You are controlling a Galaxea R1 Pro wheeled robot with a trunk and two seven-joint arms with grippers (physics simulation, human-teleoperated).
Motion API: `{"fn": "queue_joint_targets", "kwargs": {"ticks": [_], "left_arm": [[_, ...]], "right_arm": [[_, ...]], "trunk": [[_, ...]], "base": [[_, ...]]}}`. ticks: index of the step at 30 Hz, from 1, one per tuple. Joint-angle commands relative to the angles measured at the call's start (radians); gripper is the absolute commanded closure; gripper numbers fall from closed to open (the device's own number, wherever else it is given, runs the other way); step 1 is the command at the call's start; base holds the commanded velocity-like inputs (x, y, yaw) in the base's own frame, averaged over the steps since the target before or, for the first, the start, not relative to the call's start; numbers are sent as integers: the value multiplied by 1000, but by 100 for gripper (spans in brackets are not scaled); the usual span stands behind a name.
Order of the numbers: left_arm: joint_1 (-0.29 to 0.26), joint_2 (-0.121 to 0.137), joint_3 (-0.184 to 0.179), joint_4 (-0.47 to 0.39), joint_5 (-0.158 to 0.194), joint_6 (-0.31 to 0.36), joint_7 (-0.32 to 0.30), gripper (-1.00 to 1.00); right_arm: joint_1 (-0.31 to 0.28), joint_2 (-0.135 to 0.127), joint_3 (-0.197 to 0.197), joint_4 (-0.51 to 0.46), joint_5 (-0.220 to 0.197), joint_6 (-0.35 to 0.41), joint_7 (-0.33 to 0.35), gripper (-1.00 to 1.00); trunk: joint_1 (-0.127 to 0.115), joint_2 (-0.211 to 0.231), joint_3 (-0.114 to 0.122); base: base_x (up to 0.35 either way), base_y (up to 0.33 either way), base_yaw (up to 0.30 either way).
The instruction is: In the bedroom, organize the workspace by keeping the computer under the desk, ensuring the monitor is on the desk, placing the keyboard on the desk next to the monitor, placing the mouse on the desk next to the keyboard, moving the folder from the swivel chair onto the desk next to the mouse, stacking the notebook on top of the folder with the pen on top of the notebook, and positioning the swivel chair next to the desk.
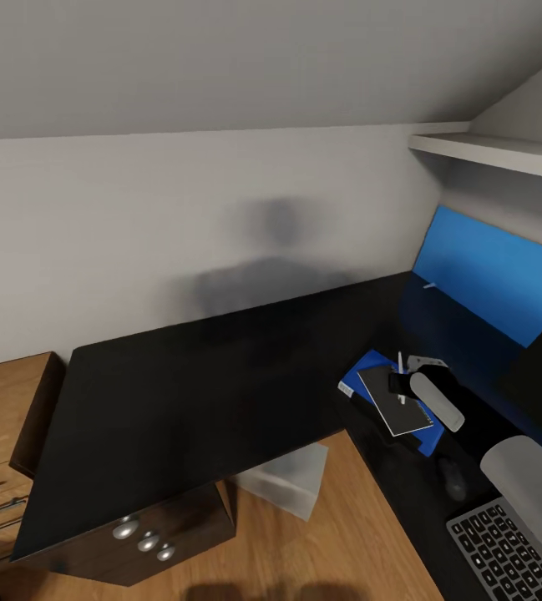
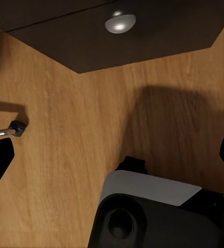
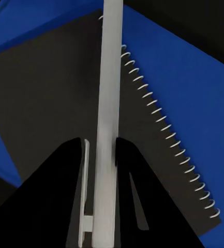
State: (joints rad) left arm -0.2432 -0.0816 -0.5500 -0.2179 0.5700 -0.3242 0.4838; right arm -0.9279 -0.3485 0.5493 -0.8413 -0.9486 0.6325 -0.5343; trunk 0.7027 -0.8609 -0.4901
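Gripping the pen (image 3: 107,103), the right end effector (image 3: 99,155) holds it upright above the notebook (image 3: 49,103).

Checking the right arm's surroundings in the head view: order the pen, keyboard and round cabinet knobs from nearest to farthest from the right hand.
1. The pen: gripped in the right hand, above the notebook.
2. The keyboard: on the desk, toward the robot's right.
3. The cabinet knobs: under the desk's left end, farthest.

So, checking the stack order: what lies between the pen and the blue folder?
The notebook lies between pen and folder, in the right wrist view.
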Motion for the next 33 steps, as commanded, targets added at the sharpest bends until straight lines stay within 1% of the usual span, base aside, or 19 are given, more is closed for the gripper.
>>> {"fn": "queue_joint_targets", "kwargs": {"ticks": [1,6,33], "left_arm": [[-1,0,-8,0,9,-4,5,-100],[-1,0,-8,0,8,-4,6,-100],[-1,-1,-8,0,10,-4,12,-100]], "right_arm": [[-1,-1,5,-1,-11,-1,-8,100],[-1,-1,6,-1,-10,-1,-8,100],[-2,-1,7,-2,-10,-1,-7,100]], "trunk": [[0,-1,-1],[0,-1,-1],[104,-190,-86]], "base": [[0,0,0],[0,0,0],[0,0,0]]}}
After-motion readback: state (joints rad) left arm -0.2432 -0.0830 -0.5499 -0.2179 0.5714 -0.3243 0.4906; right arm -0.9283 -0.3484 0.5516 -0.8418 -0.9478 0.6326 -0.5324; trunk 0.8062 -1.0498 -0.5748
